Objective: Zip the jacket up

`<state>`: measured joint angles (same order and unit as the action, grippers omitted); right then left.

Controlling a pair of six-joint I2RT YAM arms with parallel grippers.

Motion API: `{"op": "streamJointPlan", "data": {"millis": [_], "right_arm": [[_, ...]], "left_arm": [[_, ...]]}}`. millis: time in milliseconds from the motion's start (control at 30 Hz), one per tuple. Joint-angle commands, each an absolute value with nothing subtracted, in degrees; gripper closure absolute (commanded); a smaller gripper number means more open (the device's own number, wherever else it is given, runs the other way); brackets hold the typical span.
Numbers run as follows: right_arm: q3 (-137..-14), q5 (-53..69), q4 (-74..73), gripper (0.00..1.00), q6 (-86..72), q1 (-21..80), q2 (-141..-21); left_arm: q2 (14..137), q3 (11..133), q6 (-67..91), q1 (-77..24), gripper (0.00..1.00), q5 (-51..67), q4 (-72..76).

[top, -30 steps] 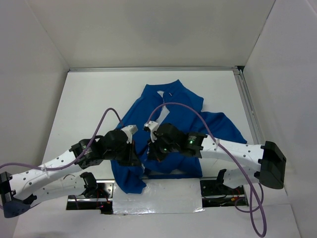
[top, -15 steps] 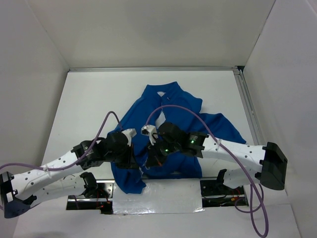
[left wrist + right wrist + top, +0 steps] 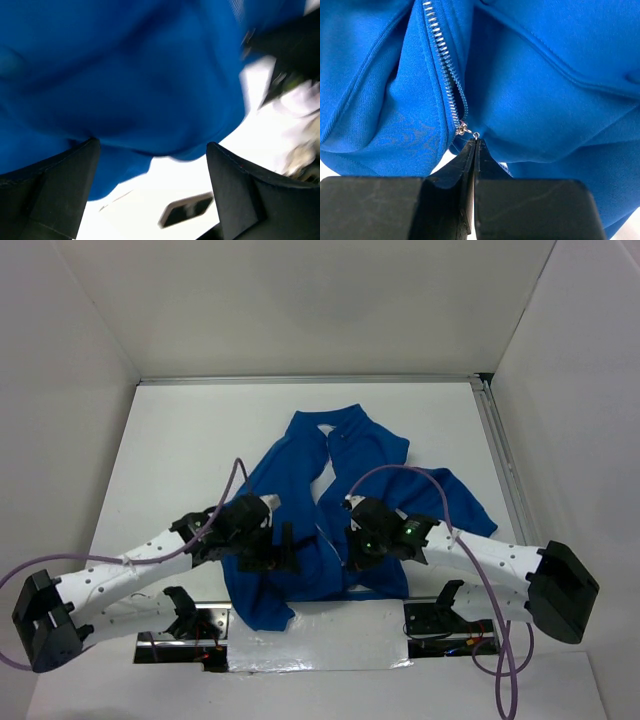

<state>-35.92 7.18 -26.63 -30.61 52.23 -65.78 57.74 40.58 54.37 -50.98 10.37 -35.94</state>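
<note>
The royal-blue jacket (image 3: 350, 470) lies spread on the white table, collar at the far end and hem toward the arms. Its pale zipper (image 3: 440, 45) runs down to a small metal pull (image 3: 465, 131). My right gripper (image 3: 475, 141) is shut on that pull at the jacket's lower front, its tips pinching the ring. From above, the right gripper (image 3: 340, 543) sits just right of the zipper line. My left gripper (image 3: 285, 547) stands open over the jacket's lower left panel. In the left wrist view the left gripper (image 3: 152, 147) has blue fabric beyond its fingers (image 3: 60, 185) and nothing between them.
White walls close in the table on three sides. A metal rail (image 3: 497, 450) runs along the right edge. A shiny strip (image 3: 320, 645) and the arm bases lie at the near edge. Purple cables (image 3: 410, 472) loop above both arms.
My left gripper has opened and let go of the jacket's lower edge. The right gripper, still shut, has moved right and nearer with the zipper pull.
</note>
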Motion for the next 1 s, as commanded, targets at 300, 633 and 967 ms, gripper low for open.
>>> {"op": "streamJointPlan", "data": {"millis": [300, 633, 967], "right_arm": [[-35.42, 7.74, -22.76, 1.00, -30.23, 53.17, -57.66], [-35.60, 5.63, -22.94, 1.00, -30.94, 53.70, -55.81], [-35.16, 4.92, -22.50, 1.00, -30.94, 53.44, -53.70]], "left_arm": [[76.61, 57.46, 43.77, -29.36, 0.01, 14.15, -27.06], [103.61, 78.55, 42.37, -34.53, 0.01, 1.70, -29.17], [123.66, 101.95, 49.39, -35.33, 0.28, -12.74, -50.61]]}}
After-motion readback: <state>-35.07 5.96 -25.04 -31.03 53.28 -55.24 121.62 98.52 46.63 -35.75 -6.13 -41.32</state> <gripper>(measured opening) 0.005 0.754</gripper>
